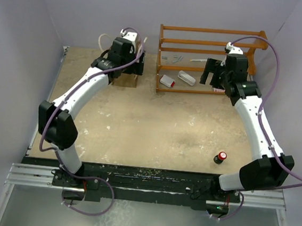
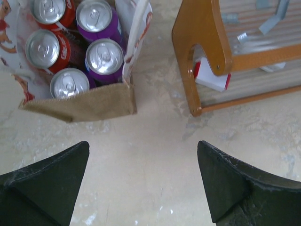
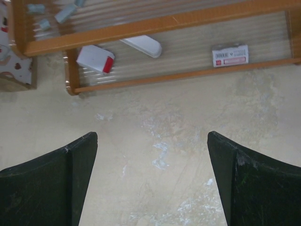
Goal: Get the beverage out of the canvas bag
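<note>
Black fingers [image 2: 47, 183] of the left gripper [image 2: 143, 186] are filling the bottom of the left wrist view. They are standing wide apart and gripping nothing, with bare table [image 2: 155, 141] showing between them. Just beyond them, up and to the left, the canvas bag [image 2: 87, 104] is standing upright with its mouth open. It is holding 5 cans [image 2: 104, 55]: 2 red, 2 purple and 1 whose colour I cannot tell. A wooden rack [image 2: 202, 47] is standing to the right of the bag, apart from it.

The right gripper [image 3: 153, 181] is hanging over bare table in front of that rack, its jaws spread just as wide and empty. On the rack's lowest shelf a white box [image 3: 95, 59] with a red end, a white oblong piece [image 3: 141, 45] and a labelled packet [image 3: 230, 55] are lying. In the top view, a dark bottle [image 1: 220, 157] with a red cap is standing alone near the right arm's base, well apart from the bag.
</note>
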You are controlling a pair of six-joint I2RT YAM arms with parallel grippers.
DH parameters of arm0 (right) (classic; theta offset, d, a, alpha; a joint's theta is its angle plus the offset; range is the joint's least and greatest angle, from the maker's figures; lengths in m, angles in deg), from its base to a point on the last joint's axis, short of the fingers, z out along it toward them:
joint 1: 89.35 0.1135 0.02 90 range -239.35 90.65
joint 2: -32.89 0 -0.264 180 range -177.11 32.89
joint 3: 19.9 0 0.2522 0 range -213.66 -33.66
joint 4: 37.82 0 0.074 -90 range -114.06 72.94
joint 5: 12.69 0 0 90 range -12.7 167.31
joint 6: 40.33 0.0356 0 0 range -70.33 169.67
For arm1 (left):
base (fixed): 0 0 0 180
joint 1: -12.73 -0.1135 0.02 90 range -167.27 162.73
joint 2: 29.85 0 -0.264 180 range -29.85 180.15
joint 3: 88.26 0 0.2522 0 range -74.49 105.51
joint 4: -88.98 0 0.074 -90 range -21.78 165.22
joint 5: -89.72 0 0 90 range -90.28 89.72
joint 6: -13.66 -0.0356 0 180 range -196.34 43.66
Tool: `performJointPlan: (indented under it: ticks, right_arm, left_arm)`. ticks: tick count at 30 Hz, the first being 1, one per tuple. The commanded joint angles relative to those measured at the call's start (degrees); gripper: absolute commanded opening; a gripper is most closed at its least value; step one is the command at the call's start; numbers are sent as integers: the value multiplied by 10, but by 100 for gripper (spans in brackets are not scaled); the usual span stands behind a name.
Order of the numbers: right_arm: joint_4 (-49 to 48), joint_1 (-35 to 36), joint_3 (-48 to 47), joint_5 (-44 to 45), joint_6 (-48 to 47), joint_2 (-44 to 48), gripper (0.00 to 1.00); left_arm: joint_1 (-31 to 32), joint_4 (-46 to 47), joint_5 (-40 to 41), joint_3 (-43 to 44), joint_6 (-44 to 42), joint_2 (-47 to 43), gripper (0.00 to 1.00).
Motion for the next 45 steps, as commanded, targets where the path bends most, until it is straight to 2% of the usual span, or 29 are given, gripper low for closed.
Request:
performJointPlan:
  ticks: [1,5,9,13,17,22,30,45]
  right_arm:
    - [-22,1,-54,-66,-59,14,100]
    - [-28,1,-55,-140,-86,16,100]
    - [-26,1,-54,-142,-95,22,100]
    - [-19,4,-60,-139,-102,27,100]
    - [-20,10,-59,-139,-121,31,100]
    - [-31,11,-58,-148,-123,24,100]
    - [-35,12,-60,-165,-122,12,100]
    - [-37,19,-57,-169,-116,0,100]
  left_arm:
    - [-11,59,14,76,-20,48,99]
    - [-14,33,73,169,-28,126,99]
    - [-20,24,109,240,-40,188,99]
    - [-23,40,111,257,-55,219,100]
    - [-28,19,125,247,-27,216,99]
    - [-38,6,108,221,-3,209,99]
    - [-52,-70,55,260,19,245,99]
    - [-51,-162,11,291,-40,274,99]
